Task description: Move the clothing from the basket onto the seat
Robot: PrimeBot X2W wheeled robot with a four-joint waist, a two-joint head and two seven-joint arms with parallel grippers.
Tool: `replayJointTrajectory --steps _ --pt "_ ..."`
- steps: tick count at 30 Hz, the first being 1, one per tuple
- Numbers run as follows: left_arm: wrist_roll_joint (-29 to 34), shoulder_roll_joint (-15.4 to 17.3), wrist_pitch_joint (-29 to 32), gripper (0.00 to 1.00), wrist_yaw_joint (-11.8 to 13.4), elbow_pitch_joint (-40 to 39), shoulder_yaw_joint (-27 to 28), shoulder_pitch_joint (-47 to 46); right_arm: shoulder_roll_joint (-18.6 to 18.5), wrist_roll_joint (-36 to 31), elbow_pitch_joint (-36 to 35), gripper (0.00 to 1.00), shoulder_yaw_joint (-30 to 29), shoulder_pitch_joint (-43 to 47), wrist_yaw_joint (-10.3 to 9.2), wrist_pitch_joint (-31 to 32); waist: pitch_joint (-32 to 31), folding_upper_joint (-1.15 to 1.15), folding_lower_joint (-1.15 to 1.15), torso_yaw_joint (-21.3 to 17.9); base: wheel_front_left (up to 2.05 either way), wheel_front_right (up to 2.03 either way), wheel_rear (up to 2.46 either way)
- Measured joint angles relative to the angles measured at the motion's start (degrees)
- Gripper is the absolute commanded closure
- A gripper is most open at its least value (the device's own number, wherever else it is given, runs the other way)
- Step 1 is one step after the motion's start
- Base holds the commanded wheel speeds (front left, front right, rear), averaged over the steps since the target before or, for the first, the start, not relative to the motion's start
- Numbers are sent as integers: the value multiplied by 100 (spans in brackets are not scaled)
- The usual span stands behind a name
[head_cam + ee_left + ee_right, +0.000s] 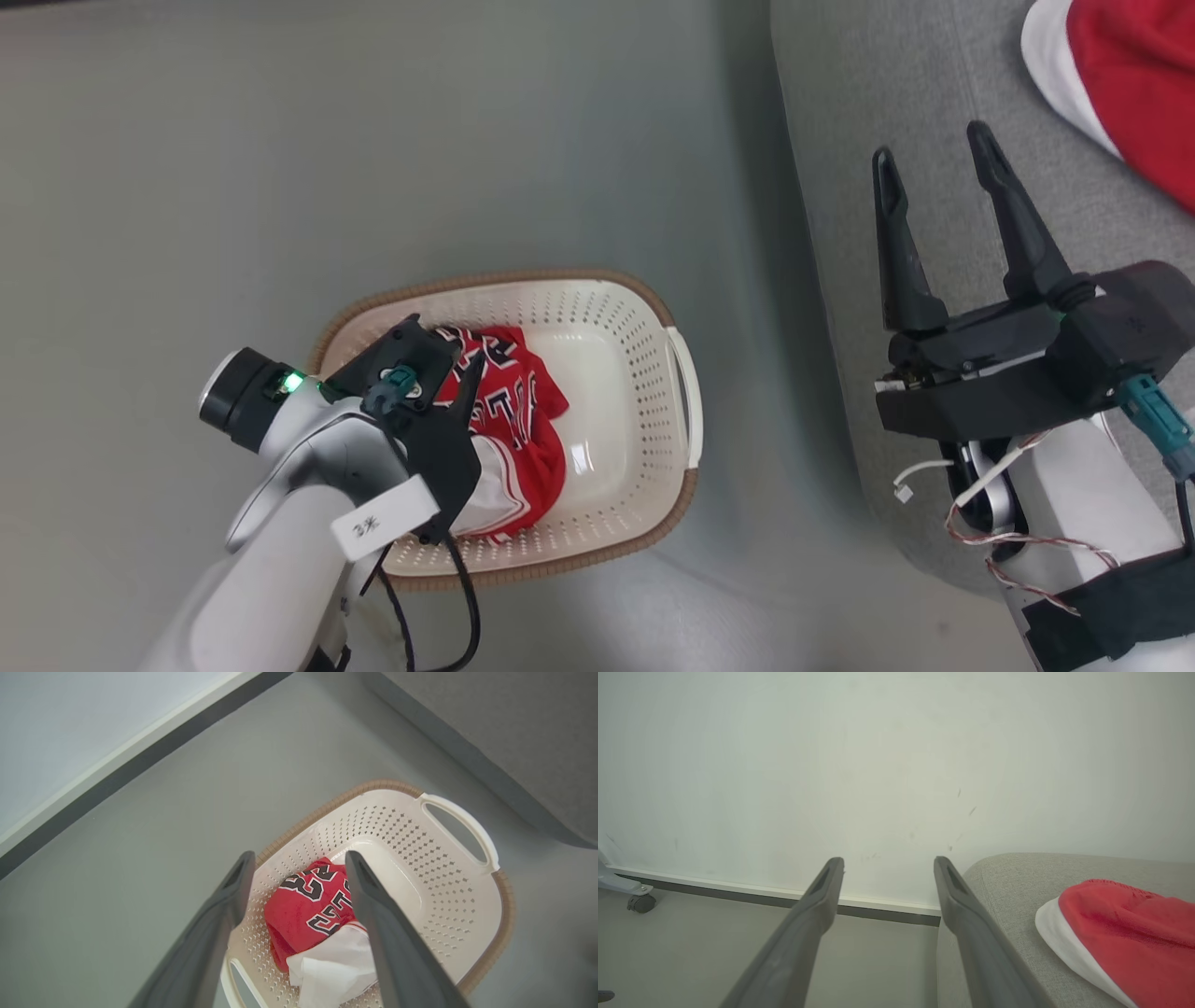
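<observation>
Right, pick-up step, second item by the look of it. Left gripper [299, 858] hangs over the basket [420, 858], fingers spread apart, nothing between them. In the left wrist view the two fingers frame the jersey [303, 905], which lies bunched at the lower-left end of the basket, dark numerals up, with white fabric [327, 966] folded just under it. Can't tell if the fingertips touch the cloth; looks like a gap.

In the head view the basket sits on the grey floor [280, 140] at centre-left of the frame, with the sofa [887, 93] beside it on the right, apart from it. One red garment [1130, 84] with a white band lies on the sofa at the upper right corner, so part of the job reads as done.

Right gripper [932, 145] is at the right of the frame over the sofa's edge, fingers apart, empty, near that garment but not touching.

Next move, my guess: drop the left gripper straight down onto the jersey's raised fold, close on a thick bunch, lift clear of the rim, swing right to the sofa. Risk: pinching just one layer, or snagging the perforated wall.
</observation>
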Motion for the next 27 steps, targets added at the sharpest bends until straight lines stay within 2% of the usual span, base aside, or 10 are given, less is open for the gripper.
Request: replayJointTrajectory --steps 5,13,27 --pt "112 52 358 0 -188 533 -192 -196 65 0 5 0 -1 -169 0 -4 333 0 0 -150 0 0 0" --pt "333 115 590 0 -381 1069 -538 -375 162 11 109 0 -82 -231 0 -24 632 0 -1 -445 0 0 0" --pt "533 288 861 0 -485 1753 -891 -461 298 12 48 0 -83 -294 8 -47 876 -1 -1 -764 0 0 0"
